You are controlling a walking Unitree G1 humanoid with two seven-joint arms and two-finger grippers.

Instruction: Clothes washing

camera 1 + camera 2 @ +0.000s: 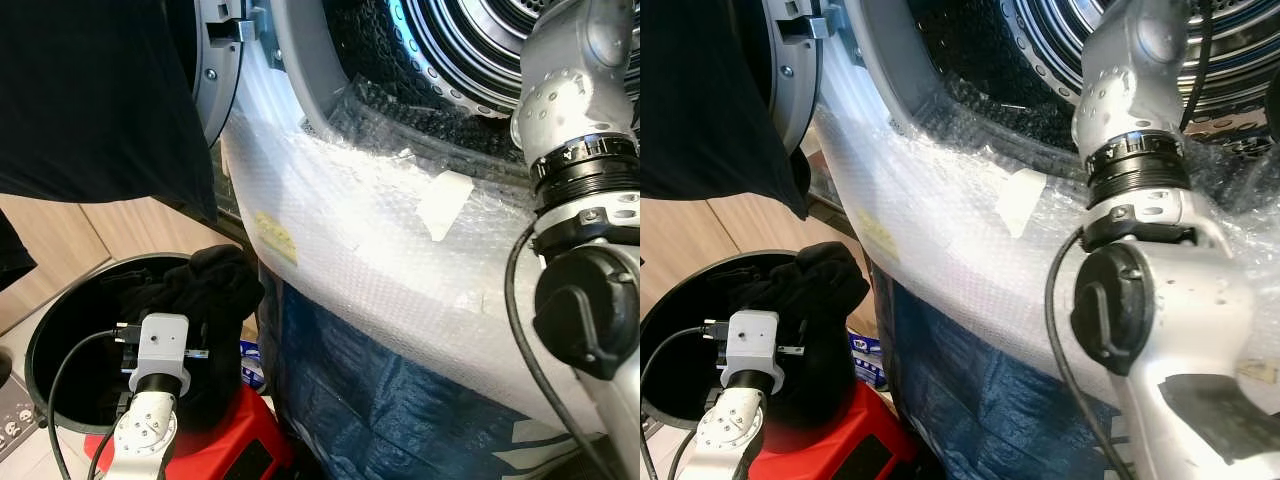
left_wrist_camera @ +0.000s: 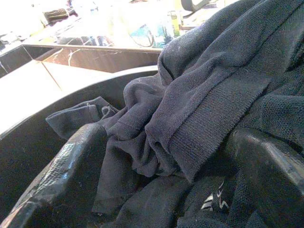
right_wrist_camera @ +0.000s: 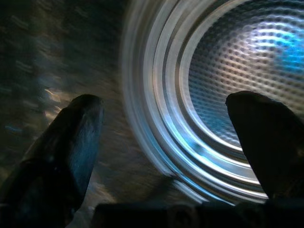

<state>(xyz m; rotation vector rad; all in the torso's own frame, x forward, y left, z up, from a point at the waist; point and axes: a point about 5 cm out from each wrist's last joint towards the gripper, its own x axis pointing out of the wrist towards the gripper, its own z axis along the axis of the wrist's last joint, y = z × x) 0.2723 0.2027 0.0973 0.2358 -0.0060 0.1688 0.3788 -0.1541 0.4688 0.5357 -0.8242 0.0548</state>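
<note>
Clothing, dark and knitted (image 1: 205, 290), lies bunched in a round black basket (image 1: 45, 345) low on our left, heaped against the basket's side nearest the washer and rising above the rim; the heap has no clear long axis, though in our left wrist view a ribbed hem (image 2: 199, 128) runs diagonally across the pile. Our left gripper (image 2: 161, 190) reaches down into the basket, its two black fingers (image 2: 61, 175) spread wide to either side of the folds, touching the cloth but not closed on it. The basket stands just beside a red box (image 1: 225, 445). To the right rises the washing machine front, wrapped in bubble wrap (image 1: 400, 230) over a blue tarp (image 1: 390, 400), with a pale strip of tape (image 1: 443, 203) stuck on the wrap. Above it the steel drum (image 3: 237, 85) opens, perforated and lit bluish. Our right gripper (image 3: 166, 137) points into that drum, fingers wide apart and holding nothing. A dark garment (image 1: 95, 100) hangs at upper left, beside the door hinge (image 1: 225, 30).
</note>
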